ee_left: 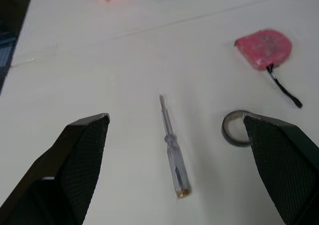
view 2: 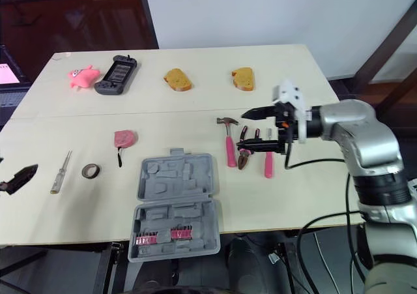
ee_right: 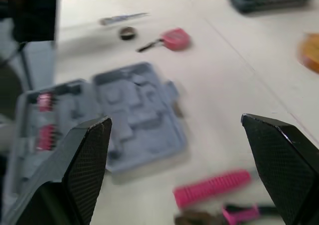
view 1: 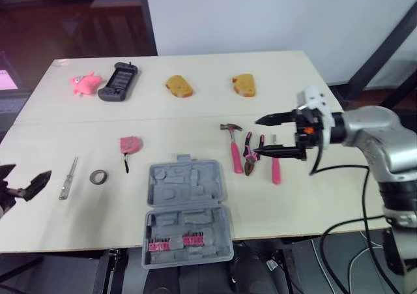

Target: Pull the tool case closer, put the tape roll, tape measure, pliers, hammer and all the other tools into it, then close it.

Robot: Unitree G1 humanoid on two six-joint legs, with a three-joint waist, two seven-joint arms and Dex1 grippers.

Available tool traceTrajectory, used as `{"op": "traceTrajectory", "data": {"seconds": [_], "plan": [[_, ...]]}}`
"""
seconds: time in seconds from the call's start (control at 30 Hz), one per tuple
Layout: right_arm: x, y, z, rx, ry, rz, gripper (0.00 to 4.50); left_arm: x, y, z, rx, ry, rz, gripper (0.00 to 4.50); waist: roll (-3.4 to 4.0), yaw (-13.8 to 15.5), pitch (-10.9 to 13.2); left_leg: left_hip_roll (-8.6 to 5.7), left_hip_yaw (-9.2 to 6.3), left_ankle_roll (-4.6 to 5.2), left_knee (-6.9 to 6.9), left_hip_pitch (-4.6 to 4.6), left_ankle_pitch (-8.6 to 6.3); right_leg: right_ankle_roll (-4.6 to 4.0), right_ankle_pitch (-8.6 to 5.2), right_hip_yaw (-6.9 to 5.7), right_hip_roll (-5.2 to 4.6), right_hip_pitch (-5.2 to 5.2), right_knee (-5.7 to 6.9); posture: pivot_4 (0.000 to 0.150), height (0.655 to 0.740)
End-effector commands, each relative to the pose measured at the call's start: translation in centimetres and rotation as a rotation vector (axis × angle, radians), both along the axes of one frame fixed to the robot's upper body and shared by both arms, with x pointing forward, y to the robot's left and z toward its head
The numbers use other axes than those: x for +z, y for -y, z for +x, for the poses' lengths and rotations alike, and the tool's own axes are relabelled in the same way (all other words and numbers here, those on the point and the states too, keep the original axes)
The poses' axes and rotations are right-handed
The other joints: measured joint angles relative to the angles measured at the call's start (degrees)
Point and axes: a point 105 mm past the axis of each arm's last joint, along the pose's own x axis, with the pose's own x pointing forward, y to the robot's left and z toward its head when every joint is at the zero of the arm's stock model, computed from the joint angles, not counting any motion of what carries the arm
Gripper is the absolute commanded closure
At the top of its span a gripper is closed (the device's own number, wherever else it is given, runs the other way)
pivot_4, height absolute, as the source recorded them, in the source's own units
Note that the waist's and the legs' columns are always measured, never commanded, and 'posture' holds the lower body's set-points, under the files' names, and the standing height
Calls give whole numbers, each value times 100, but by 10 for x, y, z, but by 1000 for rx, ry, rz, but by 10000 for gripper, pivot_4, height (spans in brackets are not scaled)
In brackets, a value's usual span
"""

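While the tool case (view 1: 187,212) lies open and flat at the near edge of the tabletop (view 1: 195,118), none of the loose tools is inside it. Its far half shows bare moulded recesses, and its near half carries a row of pink bits. The right gripper (view 1: 257,136) hangs over the cluster of tools to the right of the case, its jaws spread wide and holding nothing. The nearer jaw crosses in front of the pliers (view 1: 251,154). The hammer (view 1: 233,147) lies just left of the pliers with its pink handle pointing toward the robot, and a pink-handled screwdriver (view 1: 275,163) lies just right of them. To the left of the case, the tape measure (view 1: 130,144) rests with its black strap trailing toward the near edge. The tape roll (view 1: 98,176) lies flat farther left, and a clear-handled screwdriver (view 1: 68,178) lies just beside it. The left gripper (ee_left: 175,117) sits at the near left corner of the tabletop, jaws wide apart and empty, facing that screwdriver and the roll. Along the far side lie a pink toy pig (view 1: 85,83), a dark game controller (view 1: 118,82) and two bread pieces (view 1: 178,86).
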Motion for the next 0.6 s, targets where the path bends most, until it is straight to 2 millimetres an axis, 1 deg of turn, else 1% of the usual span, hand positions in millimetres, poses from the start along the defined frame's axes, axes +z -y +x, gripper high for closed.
{"op": "traceTrajectory", "data": {"seconds": [0.03, 0.07, 0.13, 0.2, 0.23, 0.33, 0.47, 0.53, 0.6], "plan": [[39, -34, -9, 195, 32, -4, 970, 13, 2, -20, 59, 19, 42, 0, 6, -63, 8, 1, 5, 0, 1, -3, 0, -2, 1, 7, 1, -16, 4, 1500, 7238], [44, -39, -9, 219, 29, -10, 970, 12, 3, -23, 68, 17, 36, 0, 9, -72, 11, 1, 10, 0, 0, -7, 0, -2, 3, 12, 1, -23, 6, 1500, 7238], [46, -45, -9, 252, 53, -48, 970, 10, 5, -29, 106, 14, 22, 0, -2, -46, 7, 3, 8, 1, 0, -7, 0, -7, 1, 10, 5, -25, 10, 1500, 7238], [48, -50, -6, 247, 54, -66, 970, 6, 12, -32, 129, 17, -22, 0, -14, 5, 2, 3, 7, 0, 2, -7, 0, -16, -5, 9, 3, -18, 6, 1500, 7238], [48, -52, -6, 251, 57, -72, 970, 4, 16, -33, 133, 16, -36, 0, -18, 22, 4, 2, 9, 0, 6, -7, 0, -19, -7, 10, 1, -16, 2, 1500, 7238], [48, -58, -14, 292, 70, -76, 970, -1, 27, -30, 138, 18, -55, 0, -24, 42, 7, 0, 12, -1, 12, -15, 0, -21, -6, 11, -4, -16, 0, 1500, 7238], [50, -61, -18, 292, 73, -73, 970, -8, 34, -21, 129, 6, -91, 0, -24, 31, 7, 0, 11, -1, 11, -15, 0, -20, -5, 11, -1, -19, 2, 1500, 7238], [50, -60, -20, 285, 74, -71, 970, -16, 45, -12, 66, -16, -136, 0, -24, 28, 6, 0, 11, -1, 11, -14, 0, -20, -5, 11, -1, -19, 3, 1500, 7238], [51, -61, -23, 280, 64, -67, 970, -21, 55, -1, 4, -43, -146, 0, -25, 29, 6, 0, 11, -1, 11, -14, 0, -19, -4, 11, -1, -19, 3, 1500, 7238]]}}
